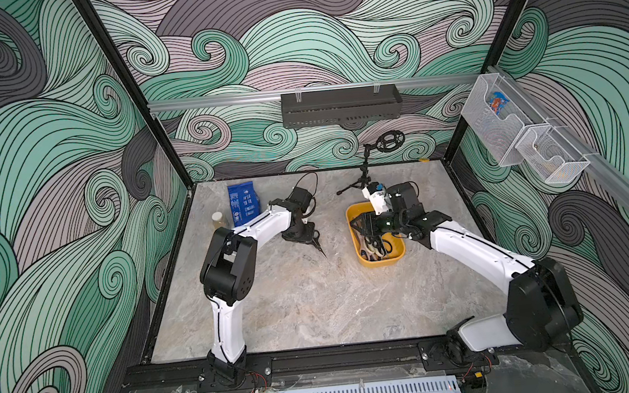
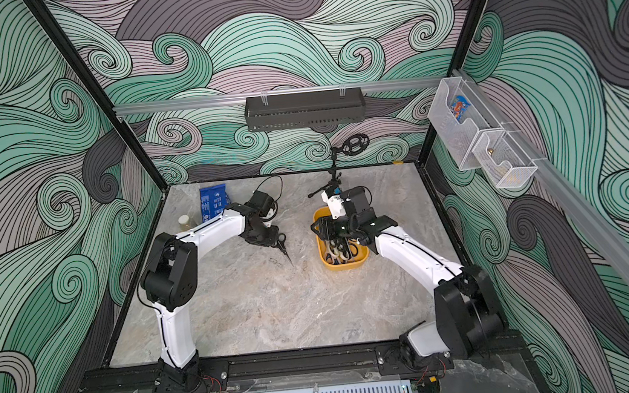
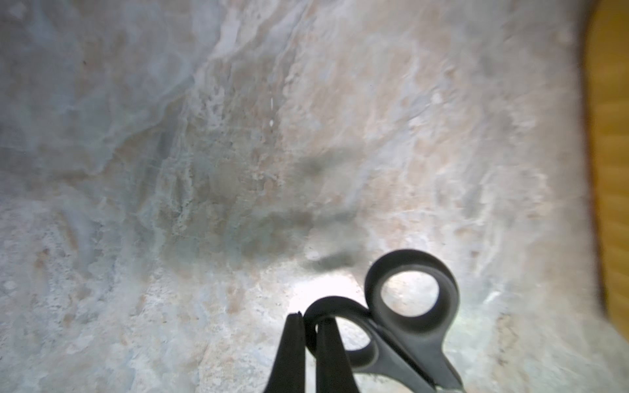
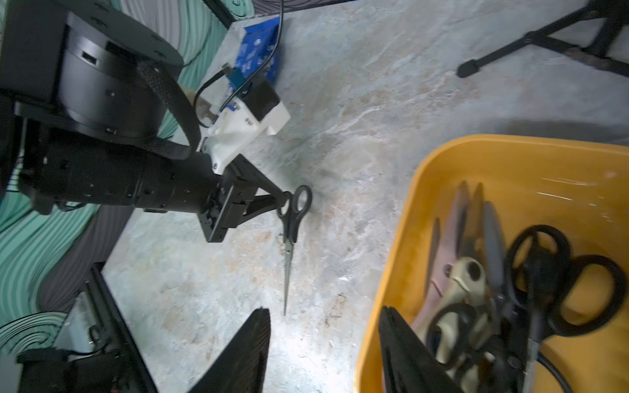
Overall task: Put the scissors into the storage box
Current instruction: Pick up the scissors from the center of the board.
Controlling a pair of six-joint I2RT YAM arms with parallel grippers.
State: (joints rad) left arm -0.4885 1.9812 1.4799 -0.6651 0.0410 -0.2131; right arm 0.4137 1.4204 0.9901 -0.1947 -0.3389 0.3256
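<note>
Scissors (image 4: 293, 217) are pinched in left fingers (image 4: 277, 200); right fingers (image 4: 245, 354) gape over storage box (image 4: 503, 141).

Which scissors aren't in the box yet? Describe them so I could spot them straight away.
Start at the mustard-yellow plastic tub on the grey marble-patterned tabletop. Beside it, the left gripper has its jaws shut on one handle ring of small black-handled metal scissors, blades pointing downward. Every other pair lies inside the tub.
</note>
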